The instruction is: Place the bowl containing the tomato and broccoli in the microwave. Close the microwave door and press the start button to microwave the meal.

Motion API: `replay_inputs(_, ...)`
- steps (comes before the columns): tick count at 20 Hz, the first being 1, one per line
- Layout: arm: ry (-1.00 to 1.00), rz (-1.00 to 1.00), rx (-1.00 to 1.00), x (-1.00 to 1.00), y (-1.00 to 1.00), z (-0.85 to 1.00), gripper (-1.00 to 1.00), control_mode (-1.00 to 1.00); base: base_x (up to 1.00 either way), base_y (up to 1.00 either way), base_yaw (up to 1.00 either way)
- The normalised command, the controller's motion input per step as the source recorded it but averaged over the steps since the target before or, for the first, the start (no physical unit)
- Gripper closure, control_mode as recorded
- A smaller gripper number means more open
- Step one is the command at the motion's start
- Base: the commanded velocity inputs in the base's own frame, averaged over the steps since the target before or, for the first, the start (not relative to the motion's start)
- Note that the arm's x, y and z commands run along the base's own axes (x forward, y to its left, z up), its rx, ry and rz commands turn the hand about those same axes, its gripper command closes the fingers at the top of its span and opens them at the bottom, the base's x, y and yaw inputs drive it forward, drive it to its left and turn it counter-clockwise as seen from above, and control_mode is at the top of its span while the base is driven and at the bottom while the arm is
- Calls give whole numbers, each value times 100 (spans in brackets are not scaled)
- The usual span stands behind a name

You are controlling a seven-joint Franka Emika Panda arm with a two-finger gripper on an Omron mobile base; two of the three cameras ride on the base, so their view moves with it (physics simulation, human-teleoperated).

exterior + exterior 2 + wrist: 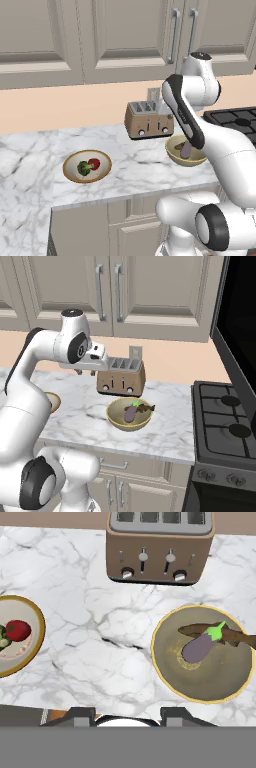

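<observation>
Tan-gold and white, the bowl sits on the marble surface, left of the arm, with the tomato and broccoli loose inside. It looks rigid, light and glazed, likely slick; the thin rim is the place to pinch, and it must stay level or the round tomato may roll. Nearby stand the toaster and a deeper bowl holding an eggplant. Nothing blocks the way. The jaws are open and empty.
</observation>
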Motion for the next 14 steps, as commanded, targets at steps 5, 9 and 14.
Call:
replay_inputs(5, 0, 0, 0, -1, 2, -29, -100, -100, 0, 0, 0)
replay_inputs(9, -4, -2, 2, -15, 13, -42, -100, -100, 0, 0, 0)
replay_inputs(14, -1, -5, 8, -13, 32, -25, -100, -100, 0, 0, 0)
